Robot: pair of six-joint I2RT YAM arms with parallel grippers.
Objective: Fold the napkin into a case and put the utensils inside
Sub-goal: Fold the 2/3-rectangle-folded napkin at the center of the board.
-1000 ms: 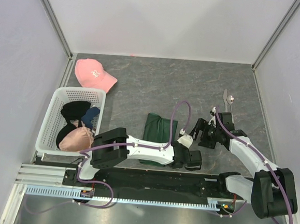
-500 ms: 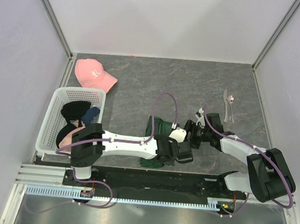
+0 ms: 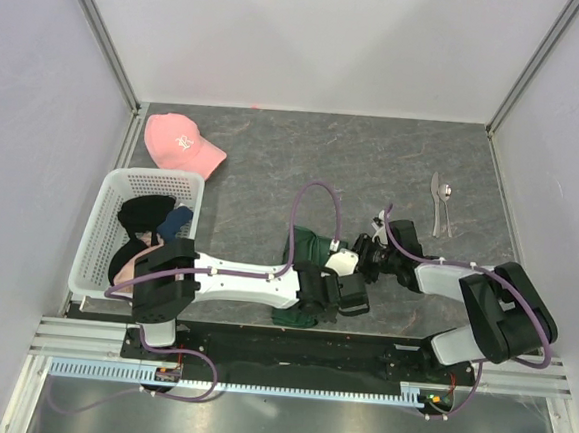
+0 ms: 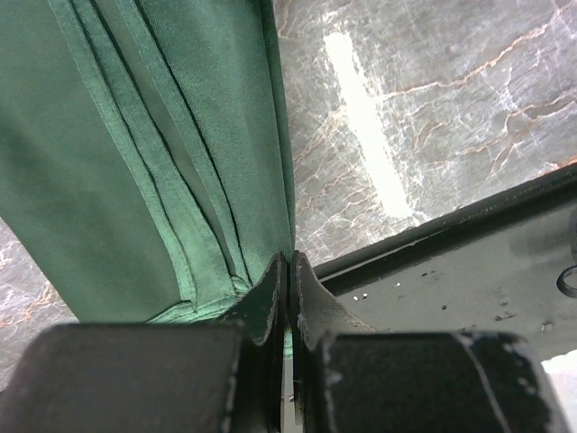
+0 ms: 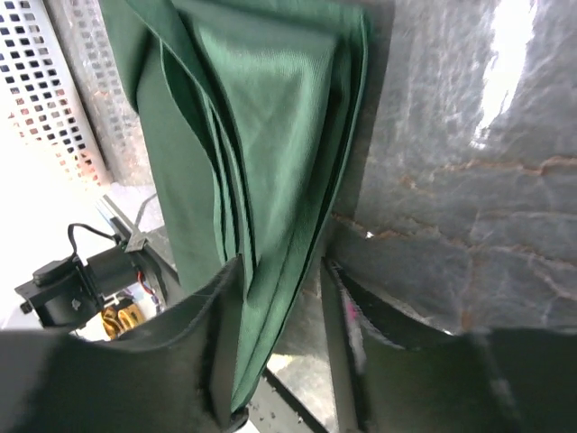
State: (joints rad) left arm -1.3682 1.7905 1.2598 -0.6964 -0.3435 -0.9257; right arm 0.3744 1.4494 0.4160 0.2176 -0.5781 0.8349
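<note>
The napkin lies folded into a narrow dark green strip at the table's near middle, largely covered by both arms. My left gripper is shut on the napkin at its near corner, and a sliver of green shows between the left gripper's closed jaws. My right gripper is open and straddles the long right edge of the napkin. The right gripper's left finger touches the layers, while the right finger stands apart over bare table. The utensils lie side by side at far right, untouched.
A pink cap sits at the far left. A white basket holding clothes stands along the left wall. The black base rail runs just beside the napkin's near end. White walls close in three sides.
My right arm swung left from near the utensils to the napkin's right edge, its jaws narrowing. My left gripper rose a little and stayed shut on the napkin.
</note>
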